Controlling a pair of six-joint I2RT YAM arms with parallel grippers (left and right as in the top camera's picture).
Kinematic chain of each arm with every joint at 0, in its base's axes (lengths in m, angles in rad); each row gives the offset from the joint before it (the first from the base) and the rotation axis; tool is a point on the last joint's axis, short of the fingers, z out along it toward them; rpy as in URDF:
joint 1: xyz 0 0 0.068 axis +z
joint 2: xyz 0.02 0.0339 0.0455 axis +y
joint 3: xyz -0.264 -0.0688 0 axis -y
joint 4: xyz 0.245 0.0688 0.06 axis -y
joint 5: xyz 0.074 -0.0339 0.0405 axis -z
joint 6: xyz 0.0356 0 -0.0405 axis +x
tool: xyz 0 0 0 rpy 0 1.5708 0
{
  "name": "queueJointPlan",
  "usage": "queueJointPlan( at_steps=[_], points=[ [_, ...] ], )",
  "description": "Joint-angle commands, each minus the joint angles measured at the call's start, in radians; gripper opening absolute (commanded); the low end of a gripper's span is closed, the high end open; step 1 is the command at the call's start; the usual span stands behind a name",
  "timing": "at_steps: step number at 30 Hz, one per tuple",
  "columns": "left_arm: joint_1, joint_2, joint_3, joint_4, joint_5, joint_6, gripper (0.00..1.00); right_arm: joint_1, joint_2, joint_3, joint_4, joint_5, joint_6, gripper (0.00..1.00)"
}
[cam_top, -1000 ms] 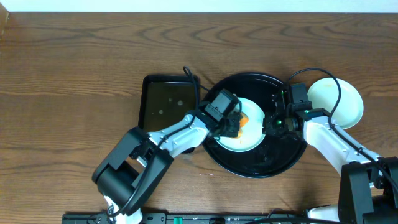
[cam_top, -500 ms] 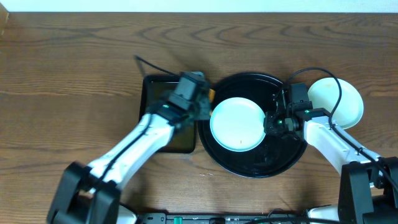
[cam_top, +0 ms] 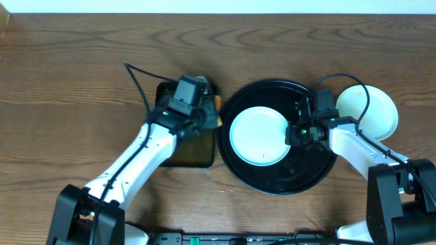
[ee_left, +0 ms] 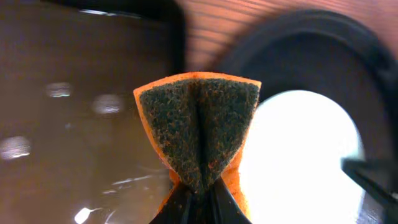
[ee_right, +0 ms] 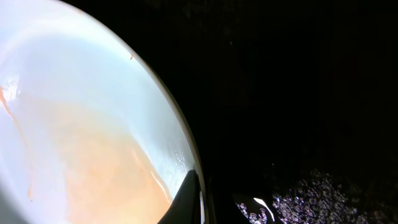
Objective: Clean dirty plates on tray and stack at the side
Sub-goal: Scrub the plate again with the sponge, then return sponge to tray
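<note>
A pale mint-blue plate (cam_top: 259,136) lies in the round black tray (cam_top: 279,178). It looks clean from overhead. The right wrist view shows a faint orange film on the plate (ee_right: 81,124). My right gripper (cam_top: 294,134) is shut on the plate's right rim, with one finger (ee_right: 194,196) over the edge. My left gripper (cam_top: 204,114) is shut on a folded orange sponge (ee_left: 199,124) with a dark scouring face, held over the right edge of the rectangular tray. A pale plate sits on the table right of the round tray.
The smaller rectangular black tray (cam_top: 178,146) lies left of the round tray and looks wet (ee_left: 68,137). Water drops lie on the round tray's floor (ee_right: 317,199). Cables loop over both arms. Bare wooden table (cam_top: 82,68) surrounds the trays.
My left gripper moved the sponge off the plate and left to the rectangular tray. The orange smear seen on the plate a second ago no longer shows from overhead. The right gripper stayed on the rim.
</note>
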Motion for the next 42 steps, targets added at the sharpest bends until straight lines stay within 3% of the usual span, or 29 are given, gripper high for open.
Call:
queueJointPlan(
  at_steps=[1,12,18,24,32,42],
  points=[
    [-0.077,0.027,-0.007,0.043,0.06,-0.005,0.08,0.01,0.041,-0.009,-0.009,-0.019,0.003,0.01],
    [-0.283,0.182,-0.007,0.228,0.06,-0.327,0.08,0.009,0.041,-0.009,-0.012,-0.018,0.022,0.01],
    [-0.394,0.293,-0.006,0.364,0.058,-0.362,0.08,0.009,0.041,-0.009,-0.013,-0.018,0.022,0.01],
    [-0.415,0.377,-0.006,0.318,-0.053,-0.255,0.07,0.009,0.041,-0.009,-0.014,-0.018,0.022,0.01],
    [-0.317,0.365,-0.006,0.198,-0.262,-0.026,0.08,0.009,0.041,-0.009,-0.02,-0.018,0.021,0.01],
    [-0.166,0.364,-0.006,0.256,-0.287,0.04,0.08,0.009,0.041,-0.009,-0.02,-0.018,0.021,0.01]
  ],
)
